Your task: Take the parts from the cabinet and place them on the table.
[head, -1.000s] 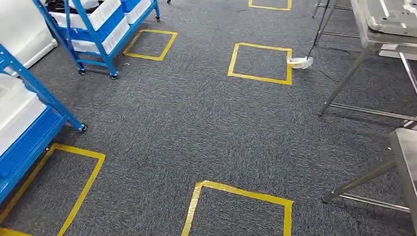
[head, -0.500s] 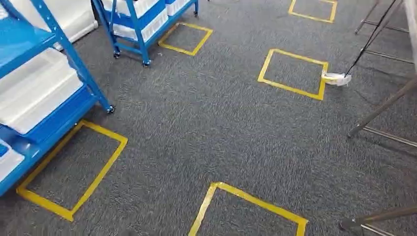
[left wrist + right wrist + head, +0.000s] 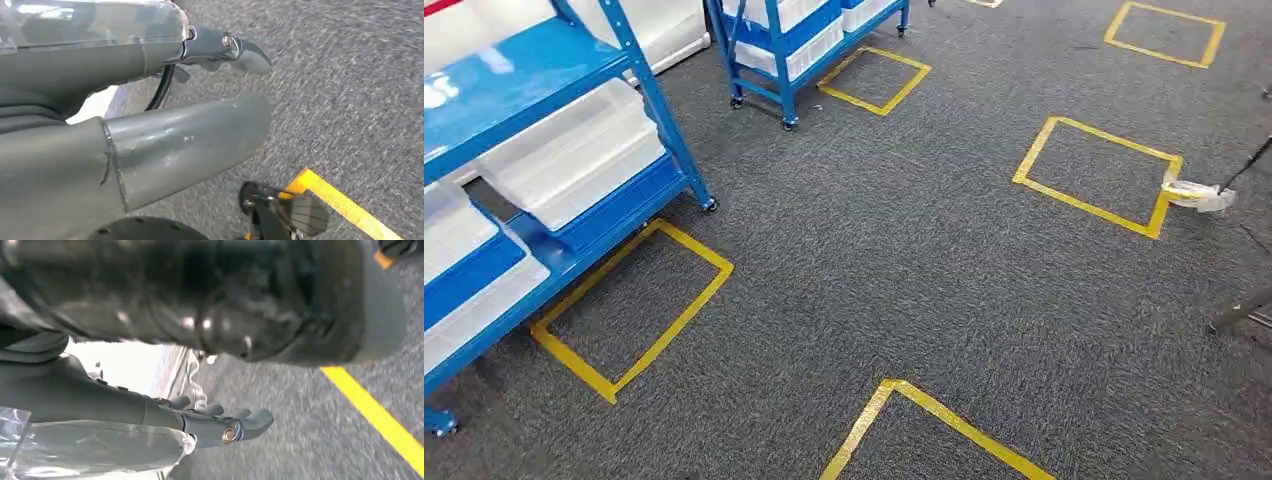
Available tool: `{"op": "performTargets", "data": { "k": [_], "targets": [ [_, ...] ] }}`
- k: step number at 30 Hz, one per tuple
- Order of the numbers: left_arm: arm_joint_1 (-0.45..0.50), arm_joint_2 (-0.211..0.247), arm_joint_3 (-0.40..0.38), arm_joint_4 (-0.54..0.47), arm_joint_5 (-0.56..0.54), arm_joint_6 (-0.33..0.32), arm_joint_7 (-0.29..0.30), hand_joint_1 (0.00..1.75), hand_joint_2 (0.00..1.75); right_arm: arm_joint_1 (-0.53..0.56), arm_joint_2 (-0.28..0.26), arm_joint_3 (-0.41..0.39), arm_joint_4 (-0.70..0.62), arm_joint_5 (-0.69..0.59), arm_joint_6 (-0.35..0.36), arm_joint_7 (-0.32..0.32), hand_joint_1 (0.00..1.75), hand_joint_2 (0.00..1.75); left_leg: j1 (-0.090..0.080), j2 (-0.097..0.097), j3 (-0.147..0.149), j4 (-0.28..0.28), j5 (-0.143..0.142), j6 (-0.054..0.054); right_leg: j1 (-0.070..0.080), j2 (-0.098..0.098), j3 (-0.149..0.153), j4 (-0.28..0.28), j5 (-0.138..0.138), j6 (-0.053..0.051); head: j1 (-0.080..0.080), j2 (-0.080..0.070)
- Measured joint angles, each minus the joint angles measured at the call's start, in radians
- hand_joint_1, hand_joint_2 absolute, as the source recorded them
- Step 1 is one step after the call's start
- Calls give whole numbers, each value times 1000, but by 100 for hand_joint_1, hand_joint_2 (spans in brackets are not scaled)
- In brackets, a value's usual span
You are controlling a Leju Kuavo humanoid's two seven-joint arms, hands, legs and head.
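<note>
The dark fingers (image 3: 247, 52) of my left hand (image 3: 125, 60) are lying straight out, apart from the thick grey thumb, with nothing between them. The right hand (image 3: 200, 422) is likewise holding nothing, its fingers (image 3: 255, 417) reaching out loosely with a slight curl.

From the head camera I am looking at the blue metal shelving cabinet (image 3: 554, 60) on my left. Its long axis is running from the lower left towards the upper middle, ending at a small caster. White translucent plastic bins (image 3: 574, 150) are sitting on its shelves, long sides along the shelf; I cannot tell what parts are inside them. A second blue wheeled rack (image 3: 774, 40) is standing farther off. One slanted steel table leg (image 3: 1239, 310) is showing at the right edge.

Compared with half a second ago, the whole picture has slid rightward, so the camera is turning left. The cabinet is taking up more of the left side now.

The head view is giving me the yellow tape square (image 3: 694, 246) beside the cabinet on the grey carpet (image 3: 874, 270), and a crumpled white wrapper (image 3: 1194, 193) by another square. The wrist views are adding both hands, hanging over carpet near a yellow tape strip (image 3: 345, 205).
</note>
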Motion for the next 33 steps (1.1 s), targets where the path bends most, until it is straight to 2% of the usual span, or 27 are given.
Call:
{"op": "performTargets", "data": {
  "k": [1, 2, 3, 4, 5, 6, 7, 8, 11, 12, 13, 14, 16, 17, 18, 19, 21, 22, 23, 24, 27, 28, 29, 30, 31, 32, 33],
  "targets": [
    [-1, 0, 0, 0, 0, 0, 0, 0, 0, 2, 0, 0, 0, 0, 0, 0, 0, 0, 2, 4, -37, 80, -32, -3, 3, -19, 0, 0, -2, -2, 1, 0],
    [0, 0, 1, 0, 0, 0, 0, 0, 0, 1, 0, 0, 0, 0, 0, 0, 0, 0, 4, 6, -57, 124, -39, -6, 5, -34, 0, 0, -3, -3, 0, 0],
    [3, 0, 2, 0, 0, 0, 0, 0, 0, 1, 0, 0, 0, 0, 0, 0, 0, 0, 6, 8, -50, 113, -21, -7, 6, -48, 2, 0, -4, -3, 0, 0],
    [5, 0, 3, 0, 1, 2, -4, 0, 0, -1, 0, 0, 0, 3, 5, 3, 0, 0, 6, 11, -19, 55, 16, -7, 6, -61, 4, 1, -5, -2, 0, 0],
    [5, 0, 3, 0, 0, 3, -6, 0, 0, -2, 0, 0, 0, 4, 7, 7, 0, 0, 5, 18, 26, -25, 56, -5, 6, -72, 7, 1, -8, 0, 0, 0],
    [3, 0, 4, 0, -2, 5, -6, 0, 0, -3, 1, 0, 0, 4, 9, 13, 0, 0, 3, 49, 81, -125, 97, 1, 6, -84, 13, 1, -11, 3, 0, 0],
    [1, 0, 4, 0, -10, 6, 1, 0, 0, -2, 2, 0, 0, 2, 10, 16, 0, 0, -1, 99, 112, -187, 98, 7, 9, -93, 18, 1, -15, 7, 0, 0],
    [-3, 0, 4, 0, -15, 6, 12, 0, 0, -1, 3, 0, 0, 0, 11, 16, 0, 0, -11, 96, 116, -193, 98, 18, 14, -105, 19, 3, -19, 15, 1, 0],
    [2, 4, 2, 0, -40, 5, 70, 0, 0, -10, 5, -4, 0, -8, 11, 14, 0, 0, -15, 63, 106, -195, 100, 32, 13, -129, 30, -4, -19, 26, 1, 0],
    [5, 5, 2, 0, -45, 5, 74, 0, 0, -11, 6, -4, -2, -7, 13, 13, 0, 0, -1, 50, 124, -212, 110, 45, 11, -112, 33, 0, -28, 36, 1, 0],
    [5, 7, 2, 0, -48, 6, 72, 0, 0, -9, 6, -4, -2, -4, 13, 13, 0, 0, -3, 40, 125, -218, 113, 47, 7, -51, 26, 23, -46, 40, 3, 0],
    [2, 8, 2, 0, -48, 6, 64, 0, 0, -8, 6, -5, -2, -4, 13, 10, 0, 0, -2, 31, 122, -217, 117, 54, 5, -17, -1, 77, -81, 42, 3, 0],
    [-3, 9, 1, 0, -48, 3, 35, 0, 0, -2, 8, -11, -2, -4, 15, 8, 0, 0, -2, 8, 119, -217, 118, 58, 5, 2, -77, 226, -149, 46, 4, 0],
    [-3, 9, 1, 0, -47, 3, 12, 0, 0, -2, 10, -13, -1, -3, 16, 7, 0, 0, -3, -11, 118, -216, 118, 58, 4, 4, -116, 298, -165, 48, 3, 0],
    [-3, 10, 2, 0, -45, 4, 8, 0, 0, -2, 11, -13, -1, 0, 16, 7, 0, 0, -2, -25, 119, -214, 118, 58, 3, 4, -125, 308, -151, 50, 3, 0],
    [-3, 10, 2, 0, -44, 7, 17, 0, 0, -2, 11, -14, -1, 0, 15, 9, 0, 0, -1, -41, 121, -213, 117, 57, 0, 5, -113, 274, -115, 51, 4, 0],
    [-3, 9, 2, 0, -44, 15, 37, 0, 0, -2, 11, -19, -1, 1, 14, 15, 0, 0, 3, -71, 121, -203, 112, 50, -8, 17, -50, 125, -24, 53, 4, 0],
    [-2, 7, 2, 0, -44, 22, 45, 0, 0, -1, 11, -21, -1, 2, 14, 17, 0, 0, 6, -86, 119, -193, 107, 42, -14, 51, -14, 37, 5, 56, 4, 0],
    [-1, 8, 2, 0, -44, 24, 48, 0, 0, 3, 11, -21, 0, 3, 15, 18, 0, 0, 4, -93, 109, -189, 104, 35, -19, 111, -11, 36, -18, 57, 4, 0],
    [-2, 7, 2, 0, -44, 26, 50, 0, 0, 3, 11, -22, 2, 4, 16, 20, 0, 0, 3, -105, 101, -177, 102, 29, -15, 112, -15, 30, -11, 51, 6, 0],
    [4, 6, 2, 0, -44, 30, 48, 0, 0, -2, 11, -22, 1, 7, 17, 29, 0, 0, 10, -141, 89, -189, 114, 7, -9, 70, -14, 29, -7, 30, 7, 0],
    [5, 6, 2, 0, -44, 30, 45, 0, 0, 0, 15, -22, 2, 8, 17, 30, 0, 0, 12, -138, 89, -184, 110, 5, -15, 52, -11, 21, -3, 20, 6, 0],
    [7, 4, 2, 0, -43, 32, 43, 0, 0, 2, 13, -23, 1, 8, 14, 33, 0, 0, 3, -69, 78, -156, 90, 3, -12, 40, -8, 17, -3, 15, 4, 0],
    [6, 3, 2, 0, -43, 32, 43, 0, 0, 4, 12, -23, 1, 8, 13, 32, 0, 0, 4, -22, 48, -92, 51, -1, -9, 24, -9, 16, -2, 6, 0, 0],
    [3, 3, 2, 0, -43, 33, 43, 0, 0, 6, 12, -23, 1, 8, 13, 31, 0, 0, 6, 0, 9, -11, 10, -3, -4, 8, -11, 17, -3, 4, 1, 0],
    [1, 3, 2, 0, -43, 33, 42, 0, 0, 8, 12, -23, 2, 8, 12, 28, 0, 0, 6, 7, -27, 64, -22, -4, 0, -10, -11, 17, -4, 3, 1, 0],
    [1, 2, 2, 0, -43, 34, 39, 0, 0, 9, 12, -24, 2, 9, 11, 25, 0, 0, 6, 9, -52, 118, -36, -4, 2, -27, -11, 17, -5, 1, 1, 0]
  ]
}}
